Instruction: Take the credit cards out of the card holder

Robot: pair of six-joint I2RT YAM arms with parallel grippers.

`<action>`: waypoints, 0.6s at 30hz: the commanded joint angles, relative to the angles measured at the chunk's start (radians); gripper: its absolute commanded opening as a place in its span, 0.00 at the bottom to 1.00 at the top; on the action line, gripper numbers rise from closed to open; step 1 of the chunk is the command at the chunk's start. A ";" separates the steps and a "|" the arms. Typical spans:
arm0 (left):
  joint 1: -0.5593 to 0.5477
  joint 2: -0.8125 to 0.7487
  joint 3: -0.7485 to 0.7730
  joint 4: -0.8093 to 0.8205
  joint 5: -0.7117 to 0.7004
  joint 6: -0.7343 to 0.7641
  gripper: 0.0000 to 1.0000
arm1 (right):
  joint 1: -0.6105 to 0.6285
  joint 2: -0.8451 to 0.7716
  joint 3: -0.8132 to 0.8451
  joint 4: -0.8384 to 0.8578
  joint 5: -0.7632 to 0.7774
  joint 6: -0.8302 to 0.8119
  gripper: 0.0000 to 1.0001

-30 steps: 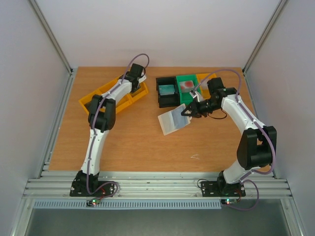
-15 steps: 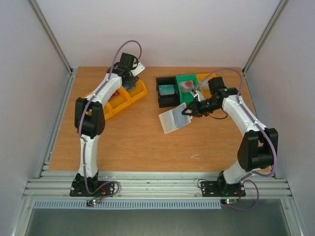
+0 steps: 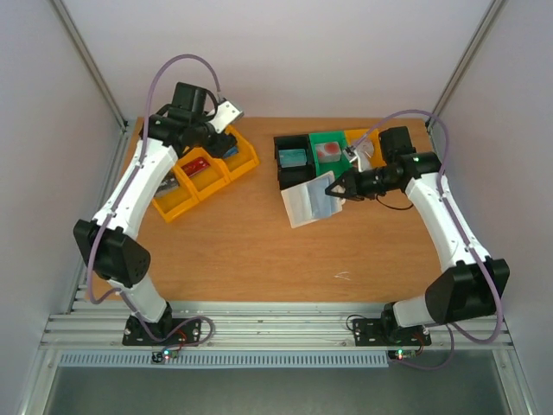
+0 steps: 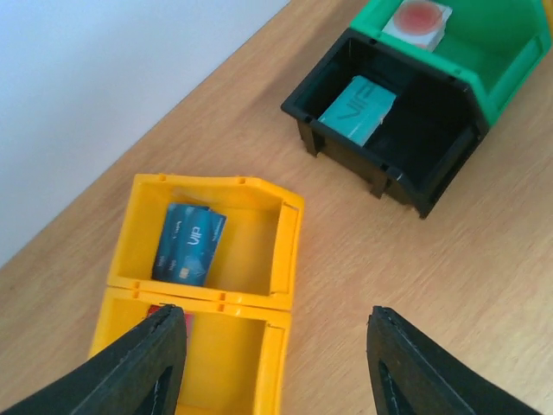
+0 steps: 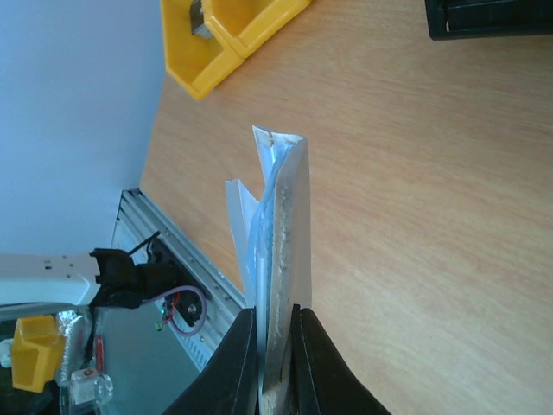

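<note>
1. The fingers of my left gripper [image 4: 275, 333] stand spread wide with nothing between them, only bare wood and a yellow rim below.
2. The fingers of my right gripper [image 5: 275, 346] are pressed tight on the card holder [image 5: 281, 225], pinching one end of it.
3. From my right wrist the holder shows edge-on, its whitish panels splayed slightly apart. I cannot tell whether its far edge touches the table [image 3: 242, 251].
4. From overhead, the holder sits just in front of the black bin [image 3: 281, 177], near the table's middle, well apart from my left gripper.
5. My left gripper hovers above the yellow bin [image 4: 289, 251] at the far left of the table.
6. A blue credit card [image 4: 190, 244] lies flat in the end compartment of that bin, tilted a little against its walls.
7. Something red shows in the next compartment, too hidden by my finger to name.
8. A teal card [image 4: 357, 109] lies inside the black bin.
9. The green bin [image 4: 510, 60] beside it holds a white piece with a red spot [image 4: 421, 17].
</note>
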 commanded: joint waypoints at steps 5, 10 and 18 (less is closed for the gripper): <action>-0.006 0.282 0.196 -0.034 -0.066 -0.226 0.57 | -0.006 -0.085 0.007 -0.115 0.014 -0.048 0.01; -0.024 0.553 0.428 -0.017 -0.287 -0.223 0.50 | -0.006 -0.120 -0.004 -0.178 0.061 -0.071 0.01; -0.019 0.701 0.460 0.025 -0.387 -0.139 0.35 | -0.006 -0.103 -0.002 -0.200 0.090 -0.084 0.01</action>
